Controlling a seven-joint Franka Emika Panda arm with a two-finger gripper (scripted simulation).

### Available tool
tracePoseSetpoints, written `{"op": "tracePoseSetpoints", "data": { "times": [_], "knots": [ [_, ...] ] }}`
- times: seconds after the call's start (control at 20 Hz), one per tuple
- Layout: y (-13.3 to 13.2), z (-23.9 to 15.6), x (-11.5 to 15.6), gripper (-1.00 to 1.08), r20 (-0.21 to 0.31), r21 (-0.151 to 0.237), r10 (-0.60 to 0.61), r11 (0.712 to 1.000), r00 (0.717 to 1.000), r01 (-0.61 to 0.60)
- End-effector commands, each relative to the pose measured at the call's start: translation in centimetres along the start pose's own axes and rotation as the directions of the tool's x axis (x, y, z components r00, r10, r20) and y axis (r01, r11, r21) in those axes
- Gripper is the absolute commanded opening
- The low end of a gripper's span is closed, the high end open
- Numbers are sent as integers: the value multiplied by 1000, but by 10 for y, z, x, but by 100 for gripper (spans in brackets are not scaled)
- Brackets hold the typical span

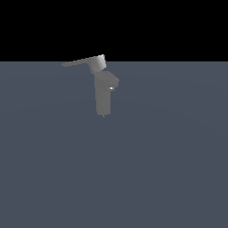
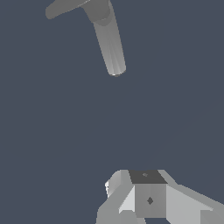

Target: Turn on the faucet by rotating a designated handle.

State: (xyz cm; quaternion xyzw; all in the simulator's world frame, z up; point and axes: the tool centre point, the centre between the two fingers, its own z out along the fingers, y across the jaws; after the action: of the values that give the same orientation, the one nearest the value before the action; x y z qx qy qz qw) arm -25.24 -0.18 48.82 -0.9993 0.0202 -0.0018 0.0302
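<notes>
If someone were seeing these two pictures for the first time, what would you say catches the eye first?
The grey faucet stands alone on a flat blue-grey floor in the exterior view, under a black band of background. Its thin handle juts from the top toward the exterior view's left. In the wrist view, blocky grey and white parts of the tool fill the lower edge, well apart from the faucet; whether it is open or shut cannot be told.

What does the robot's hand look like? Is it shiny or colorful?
Only in the wrist view can you see a bit of the gripper. It is made of blocky, angular pieces in white and light grey, with a darker grey square panel on top and small dark diamond-shaped marks. No bright colours, cables or stickers show. The fingertips are not visible.
</notes>
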Motion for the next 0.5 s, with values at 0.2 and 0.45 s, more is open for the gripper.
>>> {"op": "tracePoseSetpoints", "data": {
  "times": [0.2, 0.45],
  "knots": [
    [-2, -5, 1, -100, -11, 3, 8, 1000, 1000, -8],
    [-5, -15, 2, -100, -37, 8, 19, 1000, 999, -19]
  ]
}}
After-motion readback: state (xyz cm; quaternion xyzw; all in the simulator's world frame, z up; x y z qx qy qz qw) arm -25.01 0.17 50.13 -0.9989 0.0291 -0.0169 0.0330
